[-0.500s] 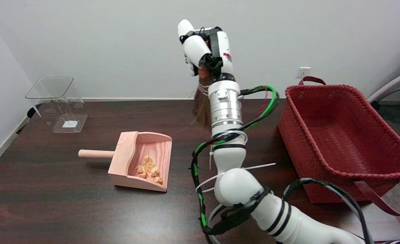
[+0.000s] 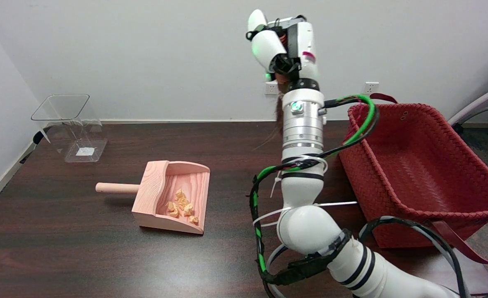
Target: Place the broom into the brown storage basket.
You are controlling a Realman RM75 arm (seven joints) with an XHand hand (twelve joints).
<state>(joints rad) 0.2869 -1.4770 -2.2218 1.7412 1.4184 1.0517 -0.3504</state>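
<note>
Nearest you, the dustpan (image 2: pixel 173 196) sits on the table (image 2: pixel 61 248) with scraps in it, left of your right arm. Farther back, your right hand (image 2: pixel 283 45) is raised high, clamped on the broom (image 2: pixel 277 114), whose bristles hang behind the wrist. The pickup looks done; carrying it right and releasing over the basket (image 2: pixel 417 165) remains.
</note>
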